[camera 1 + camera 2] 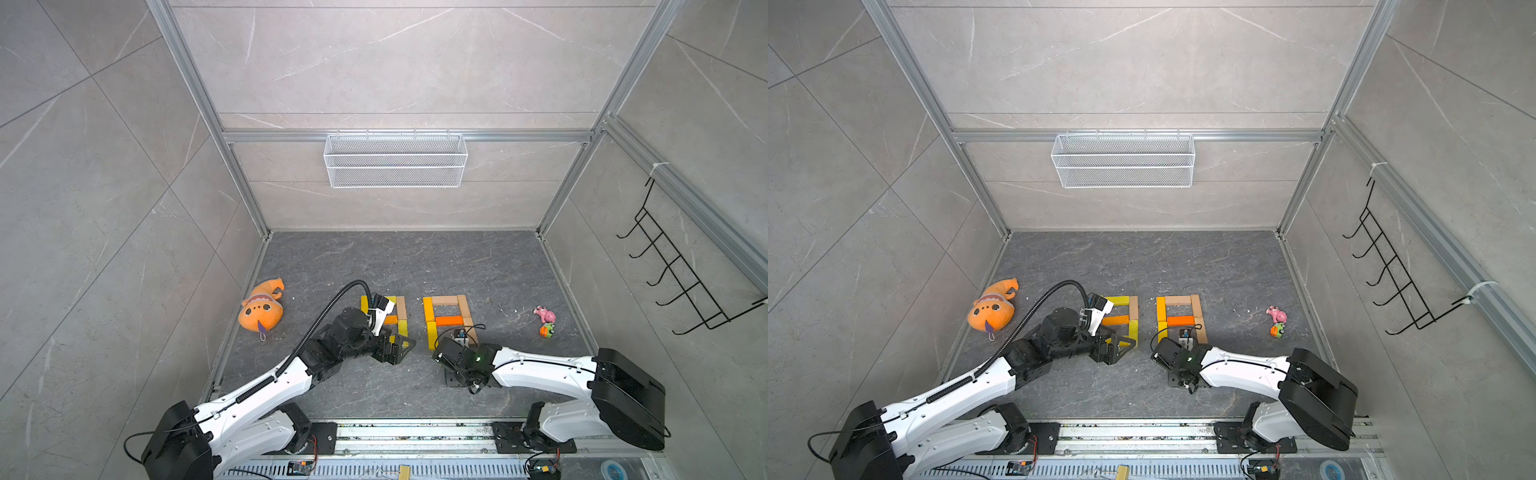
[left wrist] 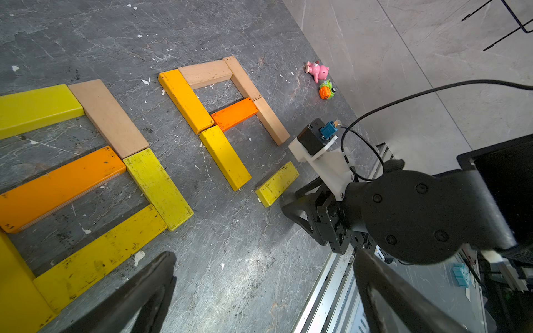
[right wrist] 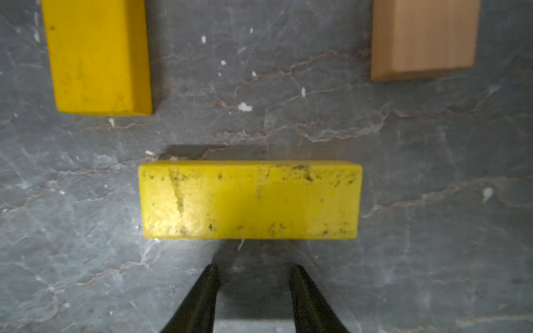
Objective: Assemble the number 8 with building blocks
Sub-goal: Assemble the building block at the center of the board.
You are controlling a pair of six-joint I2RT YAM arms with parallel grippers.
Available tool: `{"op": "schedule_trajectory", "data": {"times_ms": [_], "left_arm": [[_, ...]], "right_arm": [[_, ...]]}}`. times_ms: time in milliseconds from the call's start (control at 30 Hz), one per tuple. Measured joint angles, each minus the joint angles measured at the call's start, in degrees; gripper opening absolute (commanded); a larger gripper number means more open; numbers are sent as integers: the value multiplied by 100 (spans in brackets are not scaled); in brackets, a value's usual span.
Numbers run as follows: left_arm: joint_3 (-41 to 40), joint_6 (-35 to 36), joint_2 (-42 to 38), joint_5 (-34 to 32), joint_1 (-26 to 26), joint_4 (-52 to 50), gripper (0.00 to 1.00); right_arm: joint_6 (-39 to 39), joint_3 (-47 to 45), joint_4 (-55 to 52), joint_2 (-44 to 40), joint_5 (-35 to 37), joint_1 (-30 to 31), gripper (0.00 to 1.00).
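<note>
Yellow, scuffed flat wooden bar (image 3: 250, 200) lies crosswise on the grey marbled floor (image 3: 86, 259) just ahead of the right gripper (image 3: 255, 271), whose black jaws stand partly apart, holding nothing. Beyond it sit another yellow bar's end (image 3: 98, 57) and a tan wooden bar's end (image 3: 424, 40). Left gripper (image 2: 264, 256) gapes wide, empty, beside a yellow-orange-tan bar figure (image 2: 60, 187).

Orange plush (image 1: 261, 311), pink pig toy (image 1: 545, 313), wire basket (image 1: 395, 154) on wall.

Pale marbled walls (image 1: 374, 62) enclose a dark floor (image 1: 415, 257) (veined, speckled), with a white mesh basket (image 1: 395, 160) hanging behind.
</note>
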Motion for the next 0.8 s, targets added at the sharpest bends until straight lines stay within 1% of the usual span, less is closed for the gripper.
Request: {"op": "schedule_trajectory", "data": {"times_ms": [233,467,800], "left_arm": [[0,0,7,0,0,0,99],[0,0,44,2,0,2,99],[0,0,61,2,0,2,99]], "right_arm": [[0,9,269,37,-28,-262,46],[0,20,374,48,-111,-302,48],[-2,17,575,57,-229,-516,47]]}}
